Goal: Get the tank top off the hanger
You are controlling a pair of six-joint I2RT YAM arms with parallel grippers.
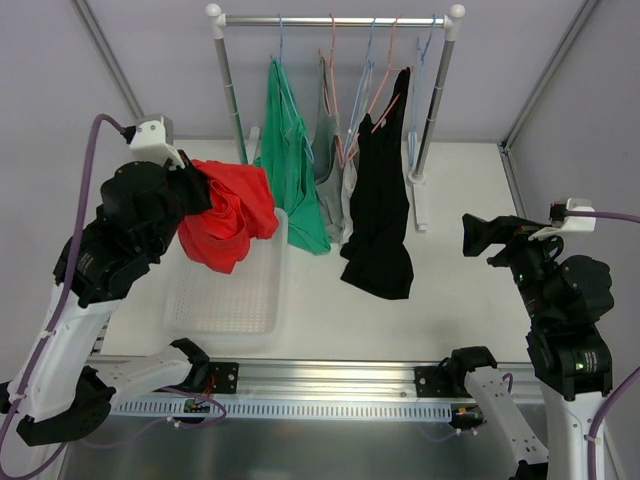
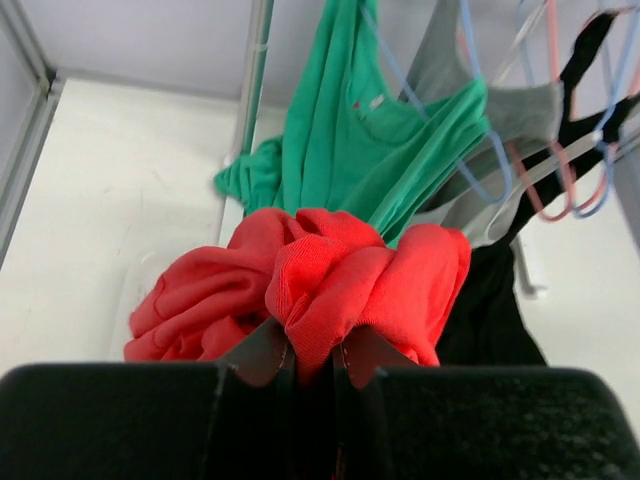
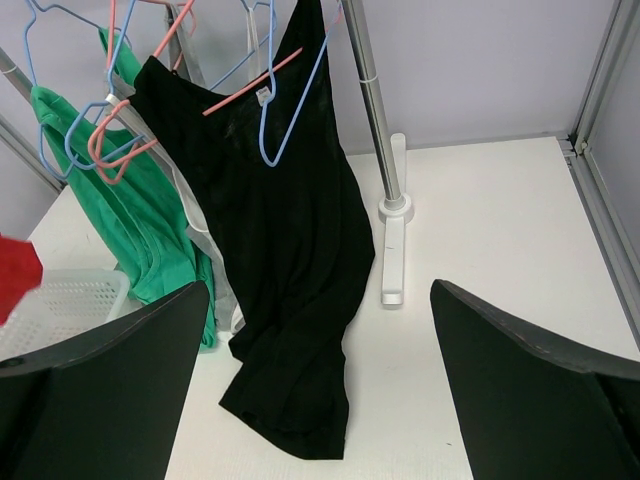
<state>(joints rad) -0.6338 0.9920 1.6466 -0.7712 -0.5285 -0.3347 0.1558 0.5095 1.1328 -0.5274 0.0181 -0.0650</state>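
Red bunched tank top (image 1: 228,215), hanger-free, hangs clamped in the left pincer (image 2: 312,352) over the white plastic basket (image 1: 225,300); right pincer (image 3: 315,300) gapes empty. Lowering and release likely follow.

White table (image 1: 470,300) down there, and a white mesh basket (image 1: 225,300) sat on it at the left. The clothes rack's foot (image 1: 417,205) stood back right, and the black tank top (image 1: 378,270) trailed its hem onto the surface between them.
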